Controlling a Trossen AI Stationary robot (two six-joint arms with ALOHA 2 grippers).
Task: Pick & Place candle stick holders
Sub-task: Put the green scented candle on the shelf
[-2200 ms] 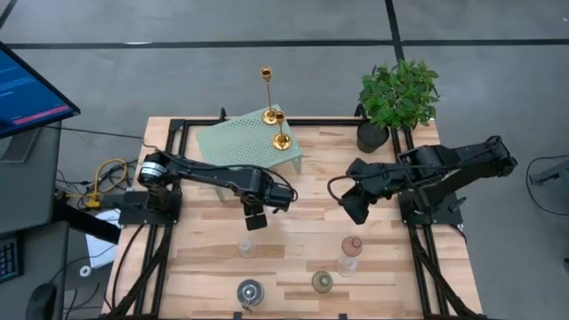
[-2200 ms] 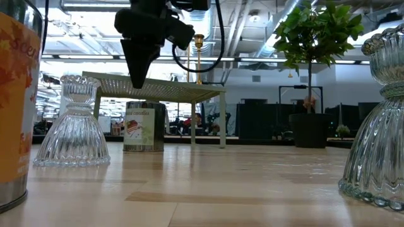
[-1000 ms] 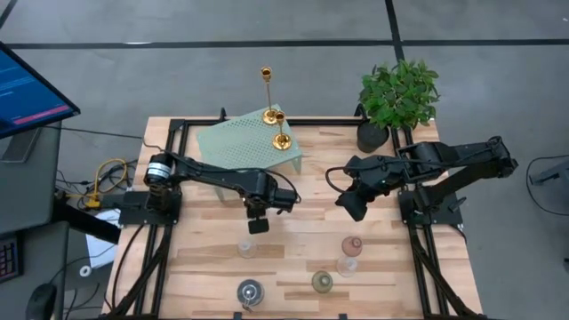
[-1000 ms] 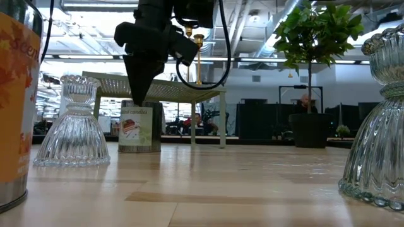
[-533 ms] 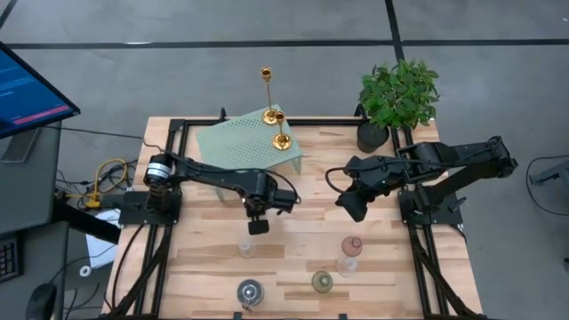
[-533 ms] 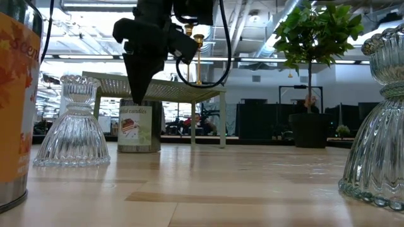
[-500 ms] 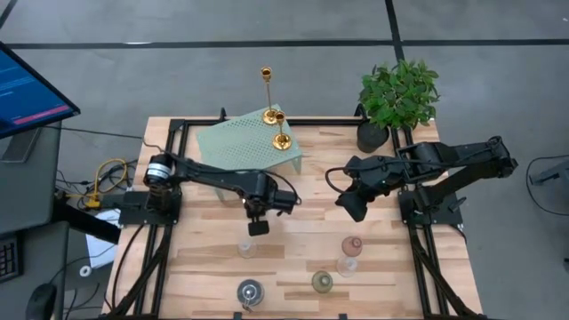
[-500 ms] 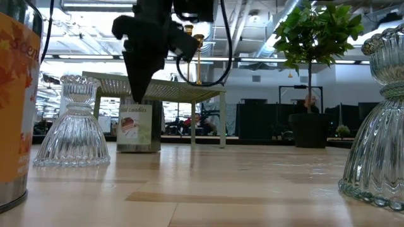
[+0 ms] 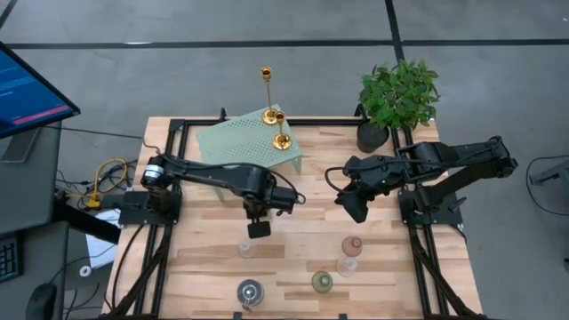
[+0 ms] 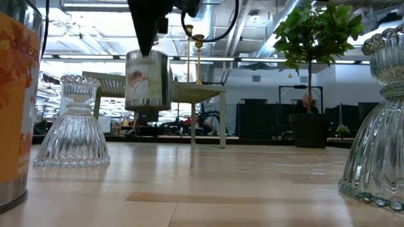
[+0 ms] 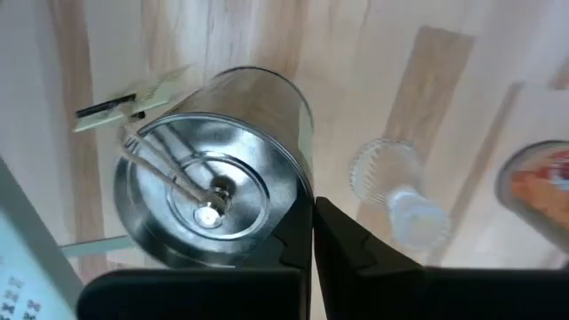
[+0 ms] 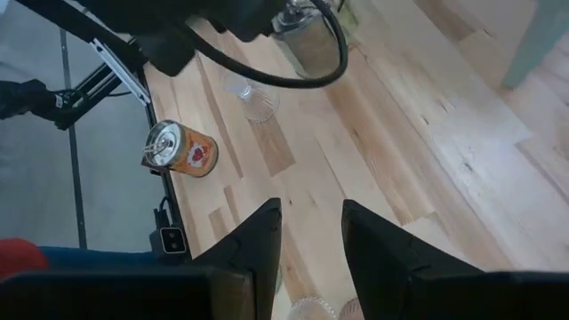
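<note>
My left gripper (image 9: 259, 228) is shut on a silvery metal cup (image 10: 147, 81) with a picture label, held up over the middle of the table. The cup's lidded top shows in the left wrist view (image 11: 213, 191). My right gripper (image 9: 351, 209) is open and empty, hovering at the right of the middle. Two gold candlesticks, a tall one (image 9: 265, 84) and a short one (image 9: 281, 129), stand on the mint-green rack (image 9: 233, 144). A clear glass holder (image 9: 246, 248) stands just near of my left gripper. My left gripper pinches the cup's wall at its rim (image 11: 305, 203), one finger on the lid's side and one (image 11: 351, 249) outside. The fingers come from above, pointing down (image 10: 148, 28). The cup hangs below them, a little tilted, clear of the table.
An orange-labelled metal cup (image 9: 250, 292), a greenish glass holder (image 9: 322, 282), a clear one (image 9: 347, 265) and a pink one (image 9: 352, 244) stand along the near edge. A potted plant (image 9: 396, 98) stands at the far right corner. Bare wood lies between the arms.
My left gripper has gone up with the metal cup. The cup stood on the table in front of the rack's near edge and now hangs clear above it, slightly tilted. My right arm has kept still.
</note>
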